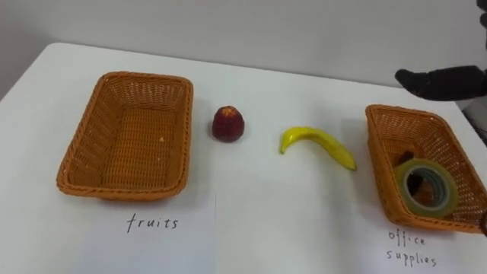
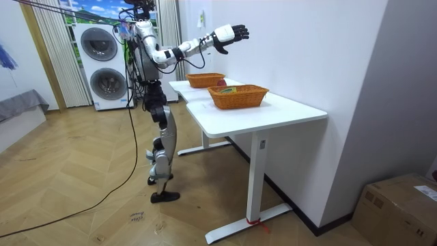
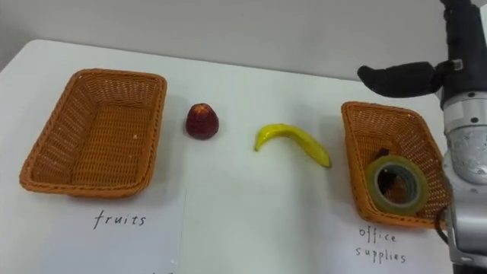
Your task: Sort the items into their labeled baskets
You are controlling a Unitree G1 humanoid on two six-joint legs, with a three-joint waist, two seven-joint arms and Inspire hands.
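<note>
Yellowish tape roll point(image 3: 418, 194) sits in the woven orange office-supplies basket point(image 3: 352, 152); round red fruit point(image 3: 202, 121) and yellow banana point(image 3: 293, 142) lie unsorted on the white bench point(image 3: 243, 205). Our black right hand point(image 3: 396, 78) hovers open, empty.

Table point(image 1: 251, 198) was plain white. The banana point(image 1: 319, 141) was bright yellow. Left of it was a dark red fruit point(image 1: 227, 123) with a paler patch on top, then a basket point(image 1: 76, 164) in orange-brown weave. Right of the banana, the second basket point(image 1: 380, 152) had the same weave and held a murky yellow-green tape roll point(image 1: 445, 190). Right hand point(image 1: 437, 80) was black.
</note>
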